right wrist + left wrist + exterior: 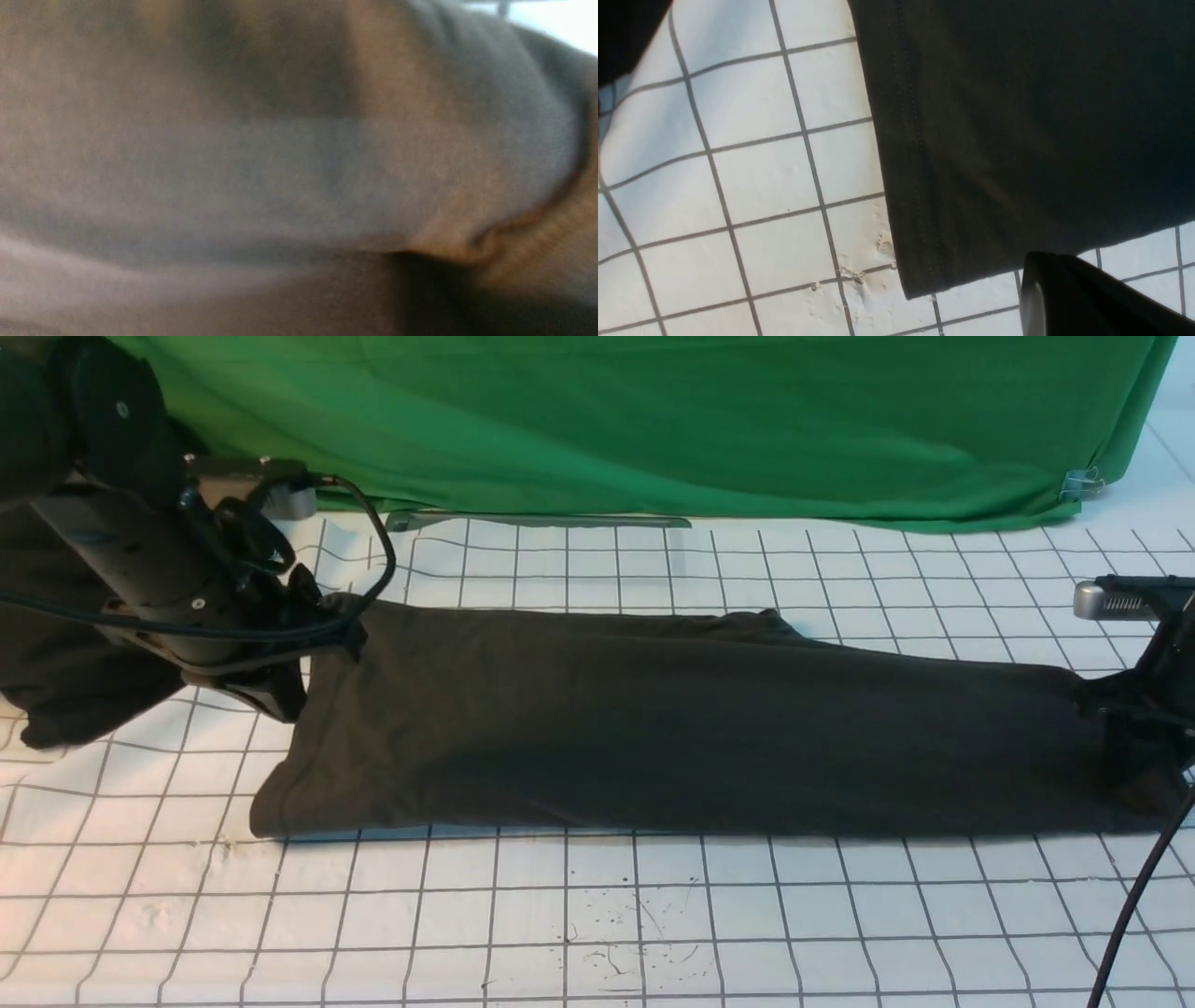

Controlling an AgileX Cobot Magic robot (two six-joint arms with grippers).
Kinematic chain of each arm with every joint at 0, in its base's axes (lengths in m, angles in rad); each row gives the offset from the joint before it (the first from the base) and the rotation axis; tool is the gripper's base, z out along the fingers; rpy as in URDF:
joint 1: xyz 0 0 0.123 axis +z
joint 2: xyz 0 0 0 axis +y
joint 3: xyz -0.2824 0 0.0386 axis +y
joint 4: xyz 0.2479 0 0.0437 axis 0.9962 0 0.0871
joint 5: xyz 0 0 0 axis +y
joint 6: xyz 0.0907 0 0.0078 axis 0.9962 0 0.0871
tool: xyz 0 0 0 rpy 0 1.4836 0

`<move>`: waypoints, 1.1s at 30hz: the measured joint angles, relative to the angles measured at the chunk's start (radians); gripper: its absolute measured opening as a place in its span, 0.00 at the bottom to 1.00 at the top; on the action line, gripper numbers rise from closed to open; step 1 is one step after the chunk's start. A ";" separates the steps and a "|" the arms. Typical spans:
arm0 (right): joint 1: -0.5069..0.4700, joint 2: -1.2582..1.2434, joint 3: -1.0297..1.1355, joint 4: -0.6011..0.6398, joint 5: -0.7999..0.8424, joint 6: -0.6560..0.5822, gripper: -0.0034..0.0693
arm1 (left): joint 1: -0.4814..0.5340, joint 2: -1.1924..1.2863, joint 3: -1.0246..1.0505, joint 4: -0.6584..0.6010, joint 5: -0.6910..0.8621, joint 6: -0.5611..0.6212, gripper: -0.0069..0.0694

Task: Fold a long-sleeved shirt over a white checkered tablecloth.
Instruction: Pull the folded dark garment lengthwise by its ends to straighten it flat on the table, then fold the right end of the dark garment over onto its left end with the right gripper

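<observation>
The long-sleeved shirt (672,719) lies as a long dark band across the white checkered tablecloth (653,915), print and collar hidden. My left gripper (347,627) is shut and empty above the shirt's left end, which lies flat. The left wrist view shows the stitched hem of the shirt (1017,116) over the tablecloth (761,186) and one of its fingers (1069,298). My right gripper (1116,709) is closing on the bunched right end. Blurred brown cloth of the shirt (280,163) fills the right wrist view and hides the jaws.
A blacker heap of cloth (56,681) sits at the left edge behind my left arm. Green cloth (653,420) hangs along the back, held by a clip (1081,483). A black cable (1134,905) hangs at the right front. Dark specks (616,952) mark the near tablecloth.
</observation>
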 joint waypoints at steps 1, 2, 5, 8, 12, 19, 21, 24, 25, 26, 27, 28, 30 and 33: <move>-0.006 0.000 -0.006 0.004 0.010 -0.003 0.16 | 0.000 -0.006 0.000 0.001 0.004 0.002 0.09; -0.011 0.001 -0.016 0.010 0.027 -0.003 0.13 | 0.000 -0.012 0.000 0.001 0.007 0.002 0.09; -0.037 0.002 -0.063 0.012 0.095 0.007 0.08 | 0.000 -0.036 0.000 0.009 0.013 0.003 0.09; -0.055 -0.017 -0.108 0.004 0.122 0.028 0.07 | 0.000 -0.068 0.000 0.015 0.014 0.005 0.09; -0.036 -0.092 -0.151 0.002 0.125 0.053 0.06 | 0.000 -0.097 0.000 0.019 0.005 0.006 0.09; 0.161 -0.222 -0.165 0.046 0.128 0.085 0.06 | 0.000 -0.106 0.000 -0.005 -0.027 0.007 0.09; 0.235 -0.231 -0.182 0.063 0.130 0.097 0.06 | 0.000 -0.106 0.000 -0.017 -0.033 0.007 0.09; 0.326 -0.232 -0.217 0.085 0.132 0.116 0.06 | 0.000 -0.106 0.000 -0.022 -0.034 0.011 0.09; 0.391 -0.228 -0.256 0.109 0.133 0.134 0.06 | 0.000 -0.106 0.000 -0.024 -0.034 0.011 0.09; 0.422 -0.225 -0.272 0.122 0.133 0.138 0.06 | 0.000 -0.106 0.000 -0.026 -0.037 0.011 0.09; 0.453 -0.218 -0.303 0.133 0.134 0.144 0.06 | 0.000 -0.106 0.000 -0.026 -0.038 0.011 0.09; 0.482 -0.210 -0.330 0.145 0.133 0.149 0.06 | 0.000 -0.106 0.000 -0.026 -0.038 0.011 0.09; 0.559 -0.180 -0.408 0.186 0.134 0.160 0.06 | 0.000 -0.106 0.000 -0.026 -0.038 0.011 0.09; 0.629 -0.123 -0.514 0.239 0.134 0.176 0.06 | 0.000 -0.106 0.000 -0.027 -0.038 0.011 0.09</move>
